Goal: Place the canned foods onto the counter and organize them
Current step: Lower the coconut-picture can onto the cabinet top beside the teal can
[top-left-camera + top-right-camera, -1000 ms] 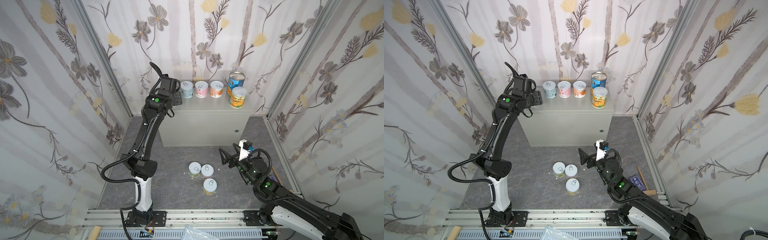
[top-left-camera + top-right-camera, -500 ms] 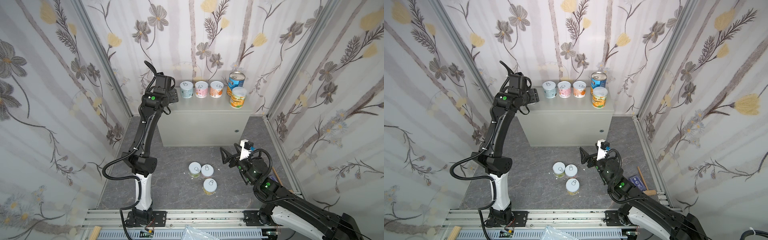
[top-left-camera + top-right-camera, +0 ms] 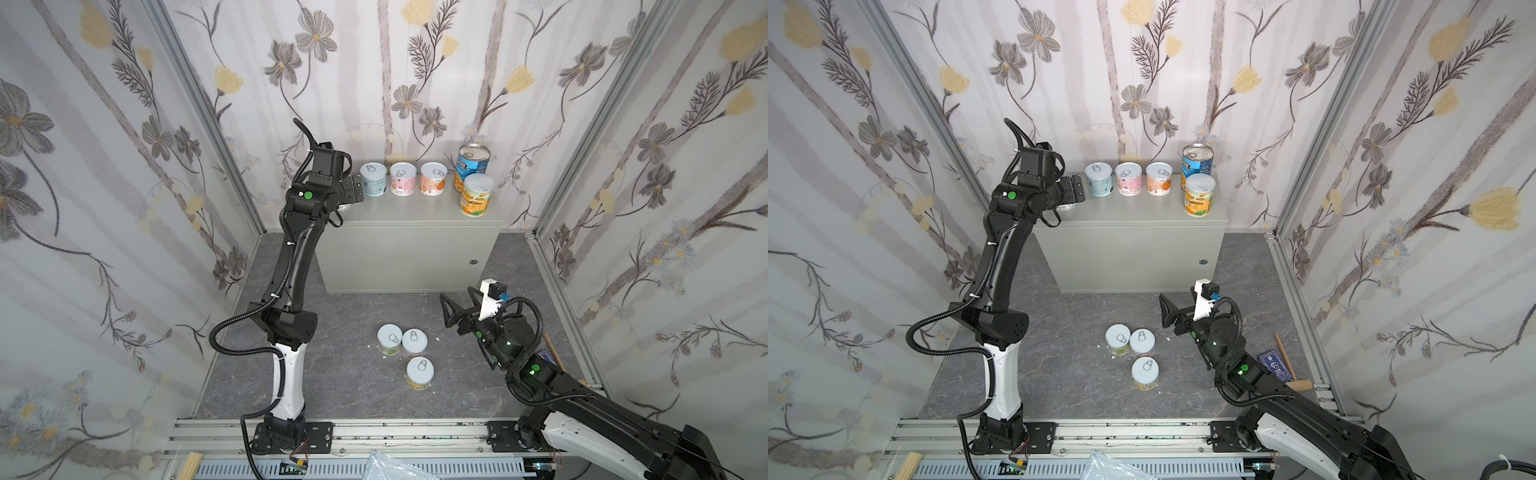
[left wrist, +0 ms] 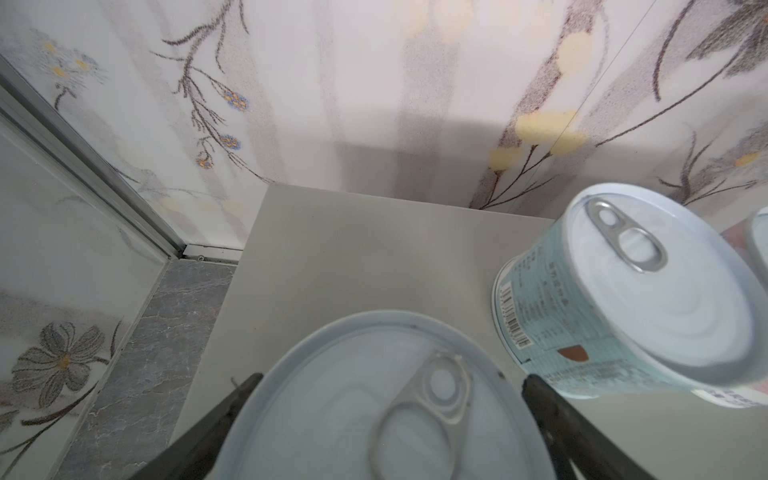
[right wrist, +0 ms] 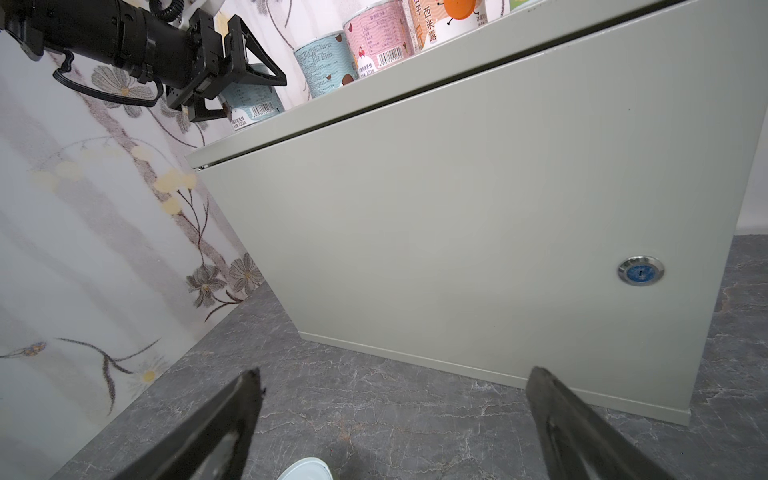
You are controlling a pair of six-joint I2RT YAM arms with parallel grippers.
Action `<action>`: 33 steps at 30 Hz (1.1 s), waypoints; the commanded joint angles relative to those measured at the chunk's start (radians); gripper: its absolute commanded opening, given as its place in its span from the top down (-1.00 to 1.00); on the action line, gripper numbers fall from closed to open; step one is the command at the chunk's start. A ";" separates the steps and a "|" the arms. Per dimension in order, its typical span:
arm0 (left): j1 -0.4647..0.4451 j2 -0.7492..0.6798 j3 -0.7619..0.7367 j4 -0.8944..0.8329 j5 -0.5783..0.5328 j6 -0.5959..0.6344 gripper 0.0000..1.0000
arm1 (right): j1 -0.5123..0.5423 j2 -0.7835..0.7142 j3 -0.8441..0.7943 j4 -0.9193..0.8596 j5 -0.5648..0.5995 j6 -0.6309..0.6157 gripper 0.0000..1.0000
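The short pale-blue can with a white pull-tab lid stands upright at the left end of the plain light-grey metal bench, left of centre in both top views. It sits between the fingers of my left tool, which is spread wide round it, with what looks like a thin gap at each side (the lid's edge is blurred).

To its right along the back of the bench stand:
- the blue short can
- the pink short can
- the peach short can
- the taller blue-labelled metal-topped can
- the orange-yellow can with a plastic lid, just in front of the tall one

Three more white-lidded short cans cluster on the dark marbled floor, lower centre. My right tool hangs low to their right, its jaws wide and empty, facing the bench's small round lock.
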 commanded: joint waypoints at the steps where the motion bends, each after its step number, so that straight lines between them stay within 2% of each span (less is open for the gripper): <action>1: 0.000 -0.025 0.010 0.006 0.035 0.026 -0.99 | -0.001 -0.002 -0.001 0.034 0.018 0.017 -0.99; 5: -0.002 -0.073 -0.023 0.000 0.040 0.033 -1.00 | -0.001 0.005 -0.001 0.040 0.023 0.023 -0.99; 14: -0.011 -0.188 -0.203 0.058 0.043 0.052 -1.00 | 0.000 0.020 0.003 0.043 0.014 0.028 -0.99; 26: -0.026 -0.385 -0.532 0.263 -0.014 0.070 -0.98 | 0.000 0.028 0.003 0.040 0.007 0.037 -0.99; 29: -0.027 -0.452 -0.647 0.332 -0.028 0.055 -0.74 | -0.001 0.034 0.005 0.044 0.006 0.037 -0.99; 33: -0.026 -0.511 -0.762 0.403 0.016 0.036 -0.29 | 0.000 0.046 0.010 0.047 0.000 0.038 -0.99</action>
